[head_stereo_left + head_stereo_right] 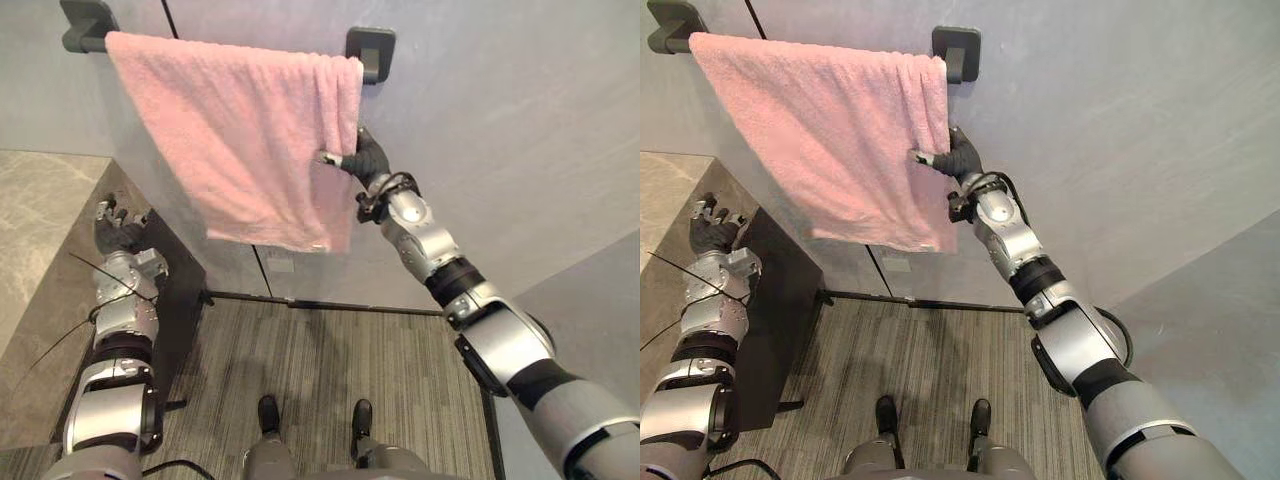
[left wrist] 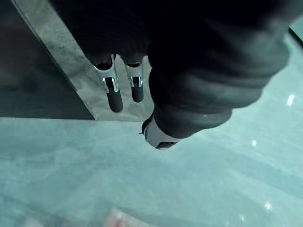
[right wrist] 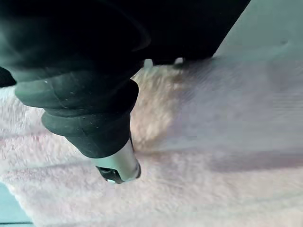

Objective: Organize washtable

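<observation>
nearest is the grey striped floor (image 1: 330,350). at the left, the left hand (image 1: 115,230) rests at the edge of the marble desk (image 1: 40,230), above its dark side panel (image 1: 180,290). its fingers are relaxed and hold nothing.

further up, the right hand (image 1: 362,158) reaches to the right edge of the pink towel (image 1: 240,130), about halfway down the cloth. a fingertip lies on the front of the towel, but i cannot tell whether the hand is closed on it.

the towel hangs draped over a dark towel bar (image 1: 85,42) on the grey wall (image 1: 500,120), with its lower hem slanting. it looks like soft, light terry that will sag and fold, and it is likely to slide along the bar if pulled sideways. a pinch at an edge or corner seems the best hold. there is open room below the towel.
</observation>
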